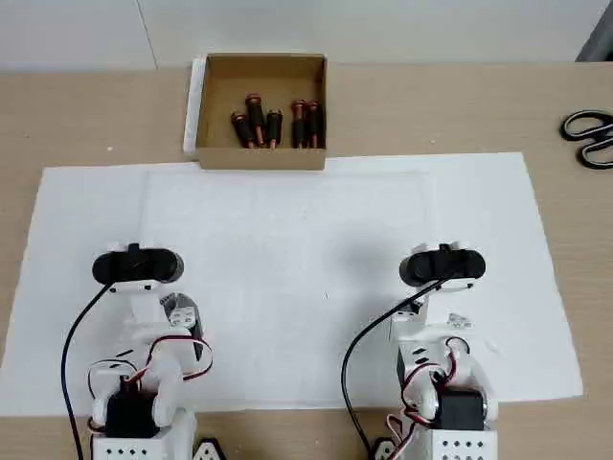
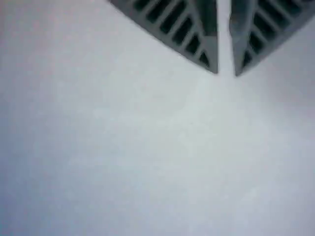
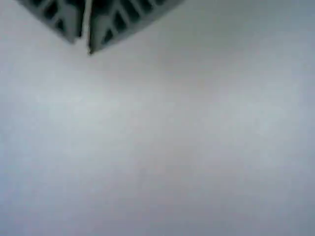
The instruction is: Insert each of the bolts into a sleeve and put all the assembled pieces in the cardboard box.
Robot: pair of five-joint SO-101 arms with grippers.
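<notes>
We see a white sheet (image 1: 287, 240) spread over the table (image 1: 86, 115). At its near edge, toward the left of the high view, an arm (image 1: 137, 265) sits folded over the sheet. The left hand (image 2: 224, 73) hangs over bare white paper, fingers (image 2: 197, 34) all but closed with a thin slit between them, gripping nothing. Across the sheet, touching its far edge, stands the box (image 1: 261, 158), with a white strip (image 1: 194, 105) against its left wall. Five bolts (image 1: 273, 125) in black sleeves lie together inside it. Farther right, a second arm (image 1: 442, 265) sits folded the same way. The right hand (image 3: 83, 46) is likewise over white paper, closed to a hairline gap and holding nothing. Scissors (image 1: 589, 137) lie at the table's right edge.
</notes>
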